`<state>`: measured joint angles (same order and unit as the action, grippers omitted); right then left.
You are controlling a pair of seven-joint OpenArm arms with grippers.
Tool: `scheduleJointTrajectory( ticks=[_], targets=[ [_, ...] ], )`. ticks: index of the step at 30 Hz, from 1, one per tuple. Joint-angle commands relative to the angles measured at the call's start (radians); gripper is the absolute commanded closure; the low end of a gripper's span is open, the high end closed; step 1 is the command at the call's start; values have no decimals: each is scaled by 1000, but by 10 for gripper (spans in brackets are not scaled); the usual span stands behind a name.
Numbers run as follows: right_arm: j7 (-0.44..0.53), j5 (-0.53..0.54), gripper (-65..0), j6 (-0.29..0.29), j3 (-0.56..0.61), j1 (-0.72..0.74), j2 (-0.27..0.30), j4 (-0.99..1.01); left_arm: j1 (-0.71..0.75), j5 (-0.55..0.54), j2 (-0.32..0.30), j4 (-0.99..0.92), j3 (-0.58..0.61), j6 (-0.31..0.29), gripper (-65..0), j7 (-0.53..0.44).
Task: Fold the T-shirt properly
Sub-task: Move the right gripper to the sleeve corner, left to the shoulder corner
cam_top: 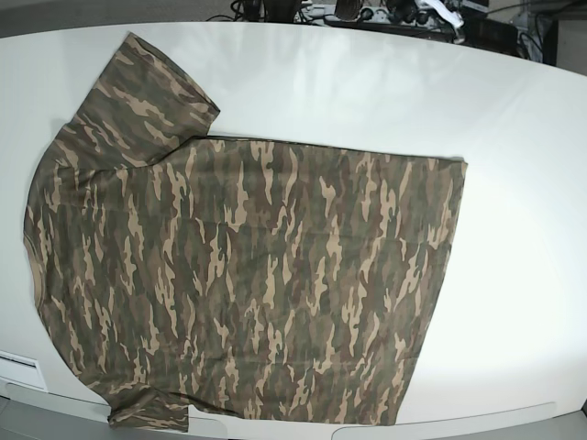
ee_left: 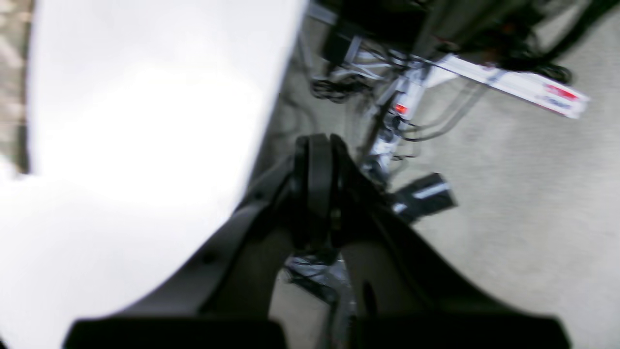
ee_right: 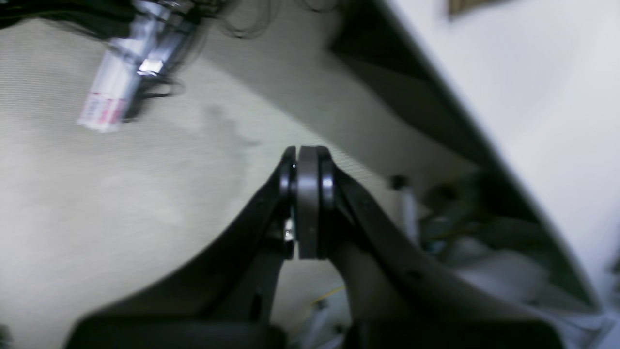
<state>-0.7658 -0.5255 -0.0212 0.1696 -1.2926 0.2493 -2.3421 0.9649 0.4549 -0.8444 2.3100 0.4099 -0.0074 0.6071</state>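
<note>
The camouflage T-shirt (cam_top: 248, 275) lies spread flat on the white table (cam_top: 514, 183) in the base view, its neck end to the left and its hem to the right. One sleeve (cam_top: 147, 92) points to the far left corner. A strip of it shows at the left edge of the left wrist view (ee_left: 12, 72). My left gripper (ee_left: 317, 184) is shut and empty, off the table's edge over the floor. My right gripper (ee_right: 307, 201) is shut and empty, also off the table over the floor. Neither arm shows in the base view.
A white table edge (ee_left: 145, 121) fills the left of the left wrist view, and the table's side (ee_right: 533, 97) fills the right of the right wrist view. Cables and a metal frame (ee_left: 402, 92) lie on the grey carpet (ee_right: 97, 203). Equipment (cam_top: 385, 14) stands behind the table.
</note>
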Motion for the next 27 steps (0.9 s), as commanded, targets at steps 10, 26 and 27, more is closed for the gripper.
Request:
scheduleJointTrajectory(
  ticks=[10,26,27],
  targets=[
    [90,-39,0,33,-143,169,3,-14,-163,-118,-24,-13,-215,-10,0,-111],
    [189,216,0,-108,-216,287,3,-14,-679,-397,-206,-549,-240,-560,-163,-529],
    [190,216,0,-112,-216,287,3,-14,-704,-425,-206,-556,-240,-595,-243,-528]
  ],
)
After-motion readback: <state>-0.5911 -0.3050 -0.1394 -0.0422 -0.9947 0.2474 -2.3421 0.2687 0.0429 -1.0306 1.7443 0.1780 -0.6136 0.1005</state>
